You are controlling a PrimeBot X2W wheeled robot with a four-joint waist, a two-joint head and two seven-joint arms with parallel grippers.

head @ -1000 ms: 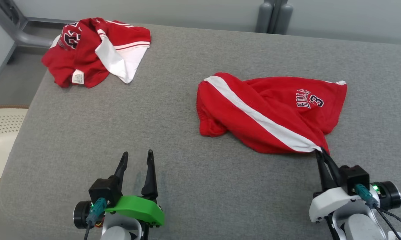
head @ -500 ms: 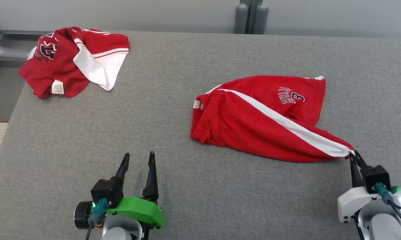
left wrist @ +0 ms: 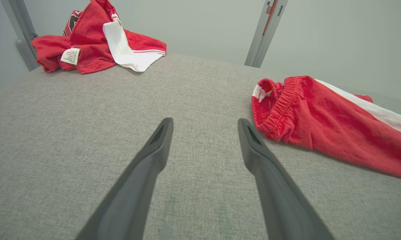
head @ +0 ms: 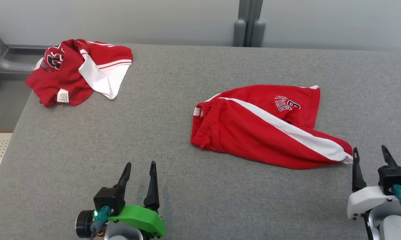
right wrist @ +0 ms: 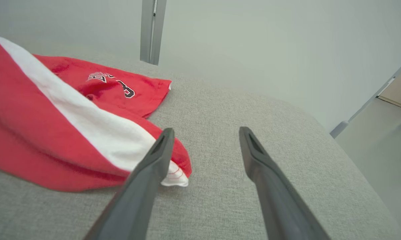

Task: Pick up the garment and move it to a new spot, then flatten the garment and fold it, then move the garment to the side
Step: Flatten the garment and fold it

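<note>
Grey surface (head: 187, 193) bears red shorts (head: 253, 133), hem just beside wide-open, empty right claw (head: 369, 149).

Head cam: high, pitched forward-down over grey worktop (head: 120, 143), red shorts (head: 253, 133) right of centre. Left wrist cam: low, skimming along left pincer (left wrist: 205, 122), waistband end of shorts near. Right wrist cam: low, along right pincer (right wrist: 206, 130), hem corner of shorts very close. All three overlap on the shorts.
</note>
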